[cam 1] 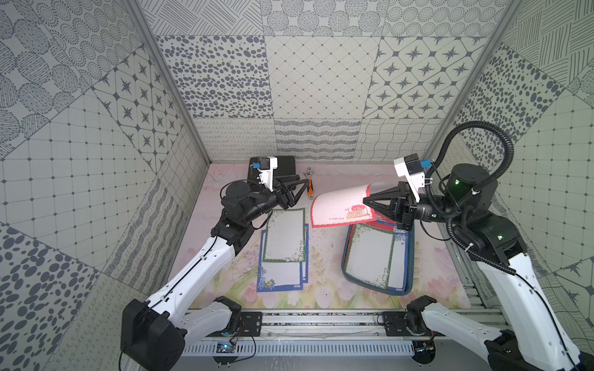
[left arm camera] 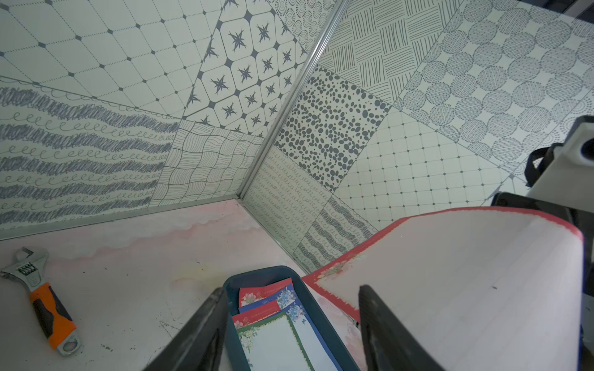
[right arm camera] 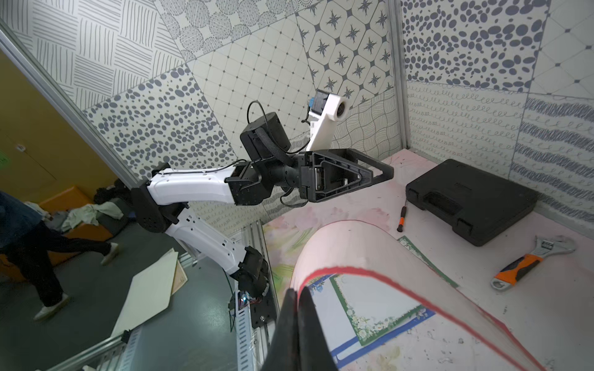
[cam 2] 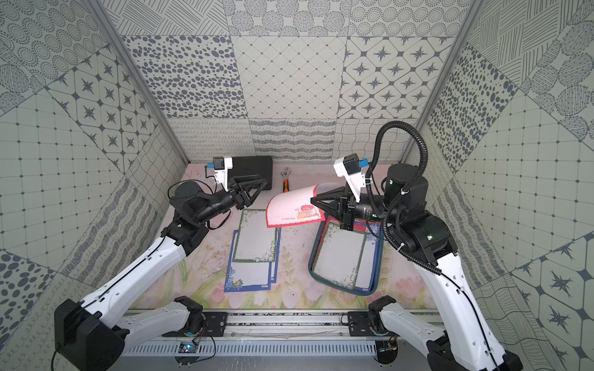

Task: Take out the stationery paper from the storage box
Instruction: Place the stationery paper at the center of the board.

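Patterned walls close in the flowered table (cam 1: 324, 266) on three sides and spread wider than the table in both top views. A shut black case (cam 2: 254, 170) lies at its back edge, against the wall. The storage box (cam 1: 344, 260), dark teal with low walls, sits slightly askew on the right half of the table. It holds a stack of paper (cam 1: 369, 253), green-bordered on top, with blue and red borders showing beneath at the far end. On the left half, outside the box, a pile of paper (cam 1: 283, 257) lies flat, a green-bordered leaf over blue-bordered ones.

Between the two, toward the back, a red-bordered sheet (cam 1: 337, 205) hangs curled into an arch. Whether its low edge touches the table cannot be told. The right gripper (cam 1: 366, 200) is clamped on that sheet's upper edge. The left gripper (cam 1: 299, 193) hovers above the far end of the pile with its jaws spread and nothing between them. An orange-handled wrench (cam 1: 309, 184) lies on the table beside the case, and a small screwdriver (right arm camera: 401, 218) lies by the case too.
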You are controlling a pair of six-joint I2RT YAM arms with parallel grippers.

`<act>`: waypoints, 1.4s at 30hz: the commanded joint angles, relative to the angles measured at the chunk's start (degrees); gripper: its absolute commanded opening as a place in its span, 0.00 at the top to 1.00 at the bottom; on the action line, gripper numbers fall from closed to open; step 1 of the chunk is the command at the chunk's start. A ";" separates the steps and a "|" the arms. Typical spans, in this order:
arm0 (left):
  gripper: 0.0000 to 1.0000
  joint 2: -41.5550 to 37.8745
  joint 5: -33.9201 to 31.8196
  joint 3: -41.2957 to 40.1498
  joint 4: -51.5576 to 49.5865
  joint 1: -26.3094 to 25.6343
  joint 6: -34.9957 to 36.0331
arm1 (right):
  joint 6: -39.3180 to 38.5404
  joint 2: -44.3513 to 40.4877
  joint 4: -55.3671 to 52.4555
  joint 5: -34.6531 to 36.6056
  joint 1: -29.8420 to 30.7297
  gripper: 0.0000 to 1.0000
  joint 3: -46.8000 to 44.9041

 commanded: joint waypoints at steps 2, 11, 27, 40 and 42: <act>0.33 -2.01 5.74 0.68 -1.99 0.47 -5.26 | -11.72 2.92 -13.62 5.83 -0.19 1.00 5.39; 0.30 5.58 15.49 1.31 6.30 0.51 -18.10 | -18.44 8.31 -21.01 13.11 0.85 1.00 12.14; 0.33 19.01 23.94 1.10 27.83 0.50 -35.58 | -24.43 12.03 -26.78 14.26 1.84 1.00 17.65; 0.37 26.30 27.34 2.62 42.04 0.08 -47.04 | -25.12 10.02 -27.16 17.77 1.92 1.00 14.26; 0.36 27.17 27.66 2.77 41.34 -0.19 -47.21 | -25.12 10.06 -27.02 17.69 1.95 1.00 14.50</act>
